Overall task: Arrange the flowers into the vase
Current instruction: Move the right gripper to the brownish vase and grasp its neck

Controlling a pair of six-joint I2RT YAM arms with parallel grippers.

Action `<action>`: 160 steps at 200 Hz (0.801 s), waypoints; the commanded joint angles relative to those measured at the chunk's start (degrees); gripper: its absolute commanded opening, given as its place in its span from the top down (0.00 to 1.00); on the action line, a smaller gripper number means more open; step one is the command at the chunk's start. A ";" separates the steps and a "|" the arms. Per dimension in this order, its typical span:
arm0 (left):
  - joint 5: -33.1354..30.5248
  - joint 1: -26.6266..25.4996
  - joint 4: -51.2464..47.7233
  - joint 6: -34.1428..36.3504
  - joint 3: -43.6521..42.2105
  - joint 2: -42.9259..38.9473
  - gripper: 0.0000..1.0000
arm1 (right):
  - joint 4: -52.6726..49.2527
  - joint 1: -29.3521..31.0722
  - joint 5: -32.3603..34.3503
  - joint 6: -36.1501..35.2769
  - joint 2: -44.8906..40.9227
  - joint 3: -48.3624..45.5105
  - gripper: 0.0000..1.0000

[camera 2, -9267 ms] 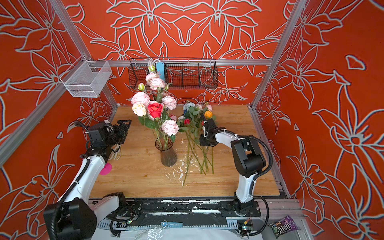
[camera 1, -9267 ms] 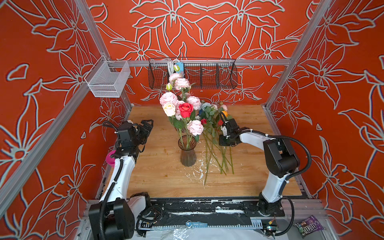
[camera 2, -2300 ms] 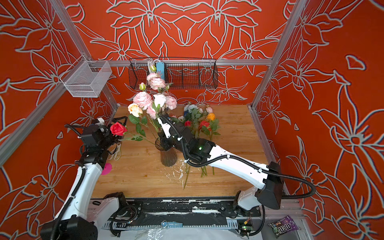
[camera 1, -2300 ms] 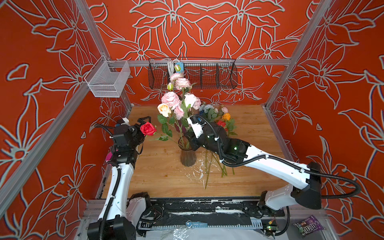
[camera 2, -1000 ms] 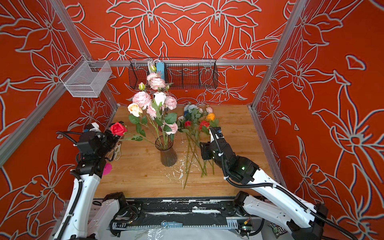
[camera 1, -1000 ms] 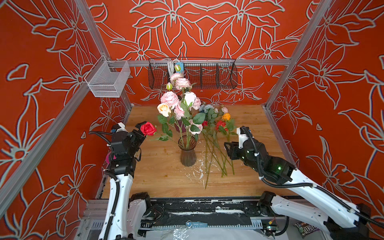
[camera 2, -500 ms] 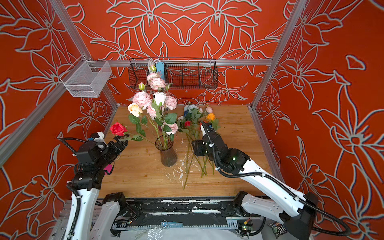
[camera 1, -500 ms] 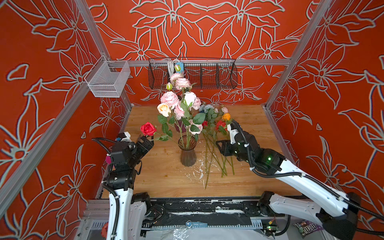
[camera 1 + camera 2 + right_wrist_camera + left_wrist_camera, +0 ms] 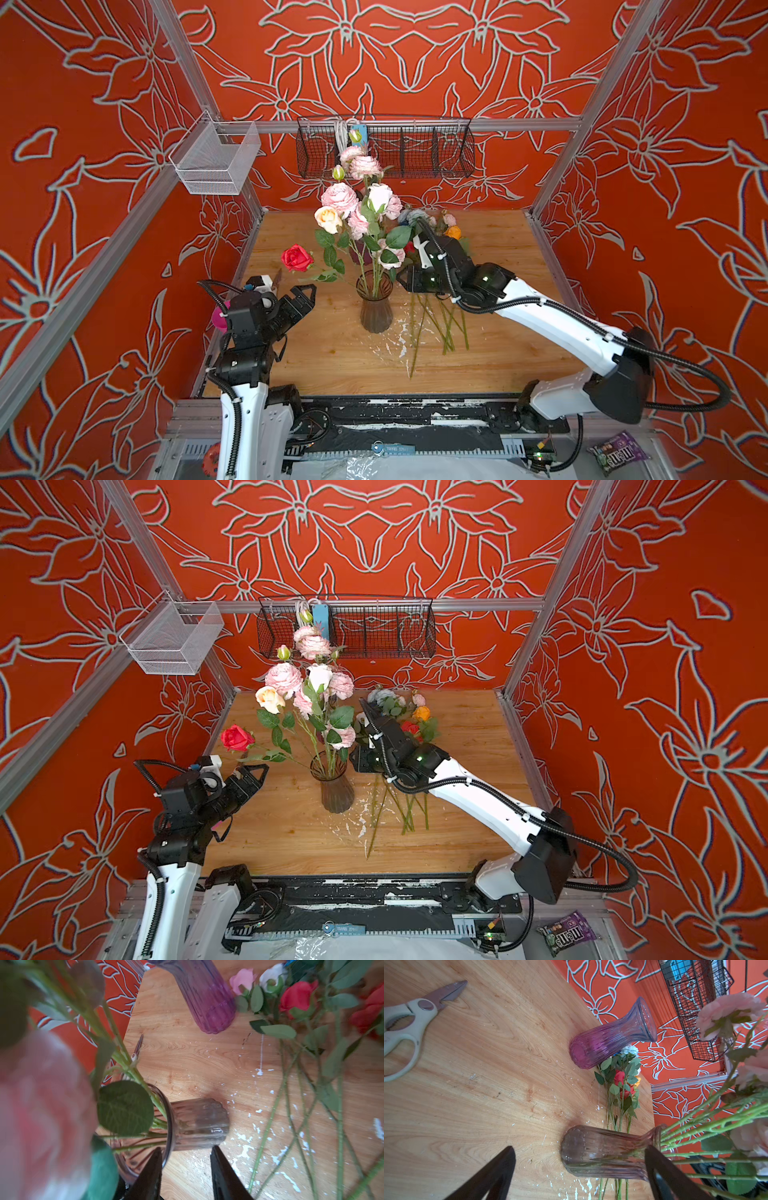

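Observation:
A smoky glass vase (image 9: 376, 309) (image 9: 336, 792) stands mid-table holding pink, white and cream flowers (image 9: 353, 208). A red rose (image 9: 296, 257) (image 9: 237, 737) leans out of it to the left. My left gripper (image 9: 305, 293) (image 9: 579, 1149) is open below the red rose, left of the vase (image 9: 602, 1157), touching nothing. My right gripper (image 9: 402, 279) (image 9: 186, 1148) hovers at the right of the vase's rim (image 9: 170, 1118), jaws apart and empty. More flowers (image 9: 434, 320) (image 9: 401, 808) (image 9: 297, 997) lie on the table to the right.
A purple glass vase (image 9: 608, 1041) (image 9: 207, 997) stands behind the bouquet. Scissors (image 9: 406, 1016) (image 9: 276, 279) lie by the left wall. A black wire basket (image 9: 386, 151) and a white mesh basket (image 9: 214, 160) hang on the frame. White flecks (image 9: 395, 336) dot the wood.
My left gripper has dropped down and away from the red rose, which stays leaning from the vase. My right gripper has swung in from the right to the vase's rim, its jaws narrower.

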 commanded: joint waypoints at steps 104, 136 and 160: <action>4.36 0.07 1.12 0.14 -0.04 -2.24 0.03 | -14.39 3.26 1.13 1.60 14.84 15.87 0.71; 4.75 0.00 1.04 0.10 -0.06 -2.48 0.03 | -16.61 3.29 2.38 2.12 17.11 18.06 0.85; 4.61 -0.18 0.69 0.25 0.12 -2.72 0.03 | -16.07 3.29 3.05 3.29 16.42 17.40 1.00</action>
